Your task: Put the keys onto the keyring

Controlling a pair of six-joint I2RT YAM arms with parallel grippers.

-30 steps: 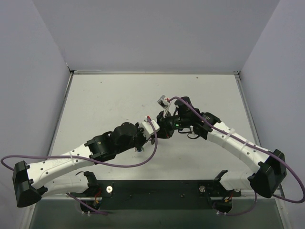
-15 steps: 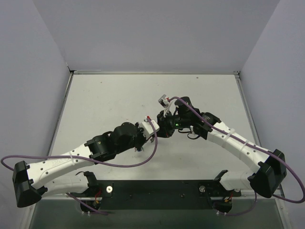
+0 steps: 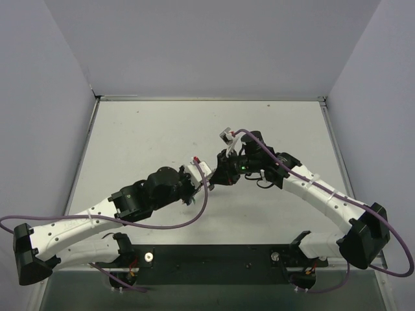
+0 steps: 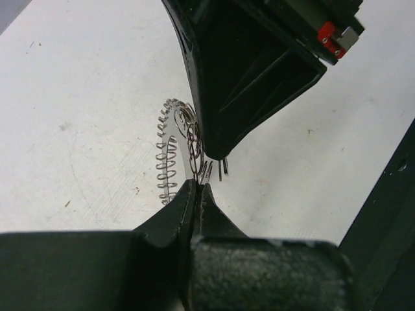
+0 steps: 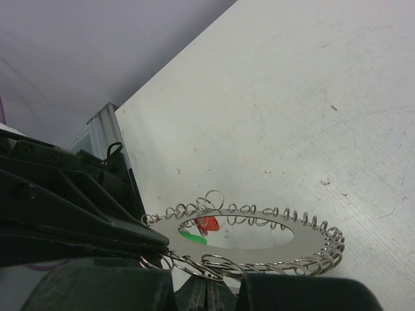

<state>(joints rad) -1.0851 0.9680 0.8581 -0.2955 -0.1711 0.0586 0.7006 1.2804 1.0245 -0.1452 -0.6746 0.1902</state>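
Keyring [image 5: 305,241] gripped by clenched left pincer [image 4: 198,188] and clenched right pincer [image 5: 207,289]

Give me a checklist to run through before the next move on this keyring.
1. Left gripper shut on the keyring at its rim: ok.
2. Right gripper shut on the same loop: ok.
3. Room between the two grippers' tips: not ok, they crowd the same spot.
4. Red key and green key in sight: ok, seen through the loop's opening.
5. Those two keys threaded on the loop: cannot tell.
6. Loop lifted off the table: ok.
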